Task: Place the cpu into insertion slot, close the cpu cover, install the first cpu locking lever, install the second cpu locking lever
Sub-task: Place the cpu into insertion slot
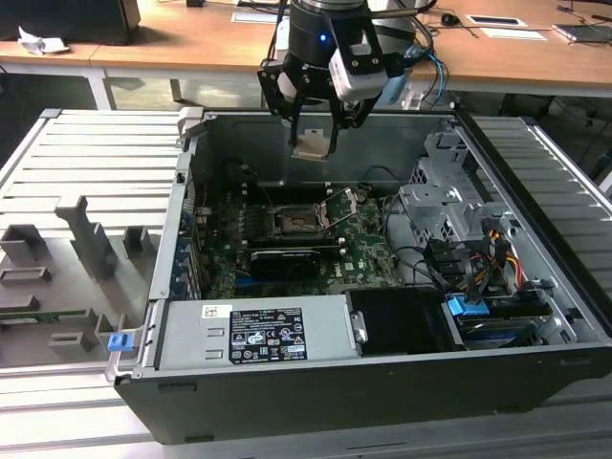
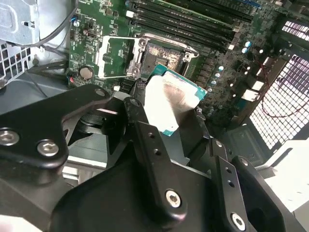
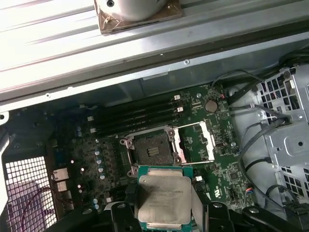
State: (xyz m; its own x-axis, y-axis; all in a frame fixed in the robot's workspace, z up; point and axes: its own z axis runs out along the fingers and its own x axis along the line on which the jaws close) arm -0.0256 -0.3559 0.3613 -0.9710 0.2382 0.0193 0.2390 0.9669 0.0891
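My gripper hangs above the open computer case, shut on the cpu, a pale silvery square chip with a green edge. Both wrist views show the cpu clamped between the black fingers, held flat and well above the board. Below it lies the insertion slot, a dark square socket with a metal rim, with nothing in it. The cpu cover is swung open beside the socket, towards the exterior view's right.
Memory slots run along one side of the socket. A long black card sits in front of it, then the power supply. A drive cage and cables fill the exterior view's right. A grey fixture tray lies left of the case.
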